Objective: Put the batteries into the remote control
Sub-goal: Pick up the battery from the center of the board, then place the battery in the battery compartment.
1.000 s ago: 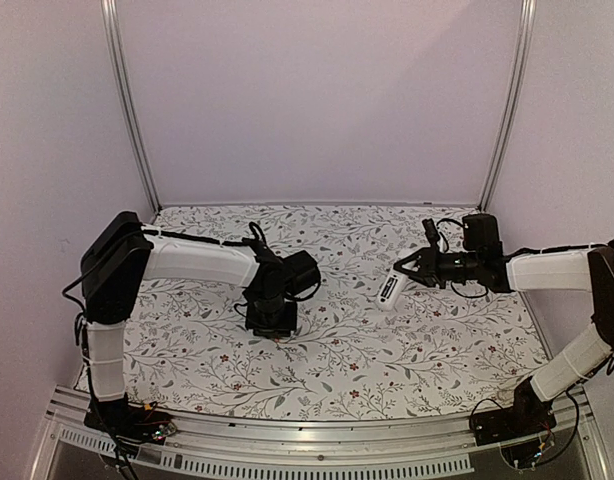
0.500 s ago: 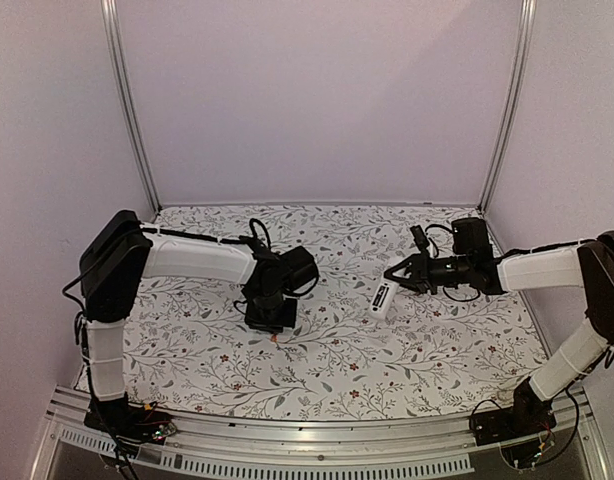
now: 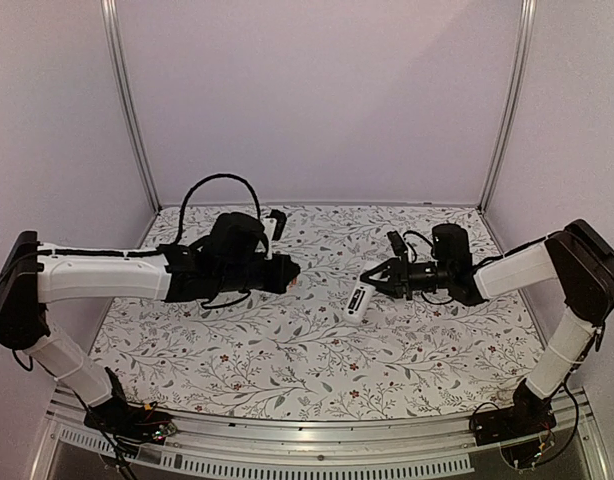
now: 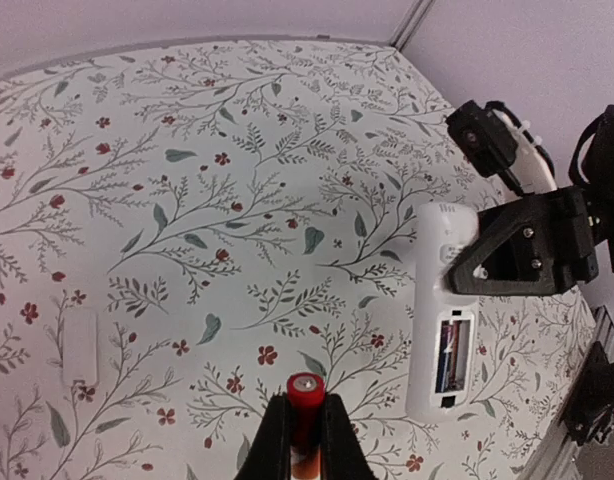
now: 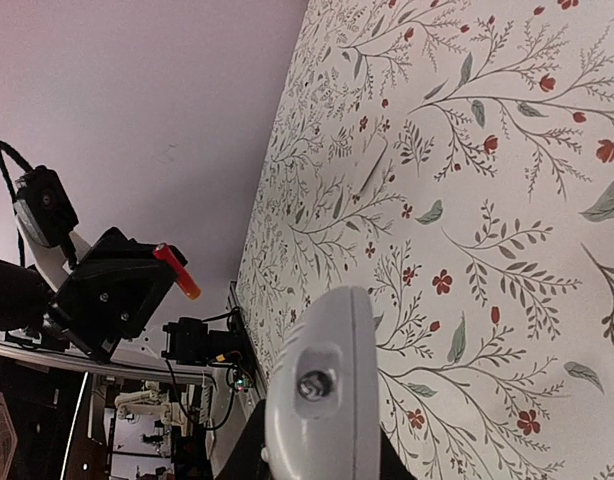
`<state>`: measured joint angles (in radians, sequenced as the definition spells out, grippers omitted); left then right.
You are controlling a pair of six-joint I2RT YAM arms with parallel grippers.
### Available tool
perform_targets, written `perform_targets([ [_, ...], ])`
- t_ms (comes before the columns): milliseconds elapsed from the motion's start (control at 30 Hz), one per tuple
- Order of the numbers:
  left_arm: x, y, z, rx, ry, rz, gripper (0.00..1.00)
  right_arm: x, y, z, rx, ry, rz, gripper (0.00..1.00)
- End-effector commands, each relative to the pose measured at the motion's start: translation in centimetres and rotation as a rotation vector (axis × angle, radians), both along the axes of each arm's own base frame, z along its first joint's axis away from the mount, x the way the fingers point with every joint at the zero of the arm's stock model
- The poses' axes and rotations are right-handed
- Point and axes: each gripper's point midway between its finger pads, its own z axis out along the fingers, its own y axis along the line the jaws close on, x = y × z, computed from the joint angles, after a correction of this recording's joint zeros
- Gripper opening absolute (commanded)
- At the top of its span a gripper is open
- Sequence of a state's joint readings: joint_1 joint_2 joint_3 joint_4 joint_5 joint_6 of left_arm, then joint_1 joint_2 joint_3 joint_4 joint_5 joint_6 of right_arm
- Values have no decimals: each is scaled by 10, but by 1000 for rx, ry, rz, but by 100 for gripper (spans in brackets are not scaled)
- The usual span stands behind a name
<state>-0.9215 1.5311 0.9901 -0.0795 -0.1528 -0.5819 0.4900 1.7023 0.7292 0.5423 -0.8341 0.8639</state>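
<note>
My left gripper (image 3: 290, 272) is shut on the red battery (image 4: 307, 402), held above the table with its metal end pointing forward. My right gripper (image 3: 373, 279) is shut on the white remote control (image 3: 358, 300) and holds it in the air, tilted, a short way right of the left gripper. In the left wrist view the remote (image 4: 439, 300) shows its back with the battery compartment (image 4: 455, 356) open; a dark battery seems to lie inside. In the right wrist view the remote's end (image 5: 322, 395) fills the jaws, and the red battery (image 5: 176, 271) shows beyond it.
A small white oblong lid (image 4: 79, 346) lies flat on the flowered tablecloth (image 4: 217, 180), left of my left gripper. The metal frame posts (image 3: 127, 100) and lilac walls close in the back and sides. The rail (image 3: 287, 460) runs along the near edge.
My left arm has lifted off the table with the red battery and swung right toward the remote. My right gripper has carried the remote leftward toward the centre.
</note>
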Motion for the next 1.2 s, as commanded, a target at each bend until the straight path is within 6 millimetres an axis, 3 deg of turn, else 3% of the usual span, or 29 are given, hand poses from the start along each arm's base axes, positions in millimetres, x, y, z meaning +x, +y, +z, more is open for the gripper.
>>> perform_targets([
  [0, -2, -47, 43, -107, -247, -197, 0, -1, 23, 26, 118, -39, 42, 0],
  [133, -17, -76, 51, -148, -299, -324, 0, -2, 34, 29, 139, -41, 57, 0],
  [367, -28, -102, 48, -163, -301, -413, 0, -6, 49, 37, 159, -45, 86, 0],
  [1167, -24, -105, 19, -145, -219, -375, 0, -6, 51, 60, 234, -70, 83, 0],
])
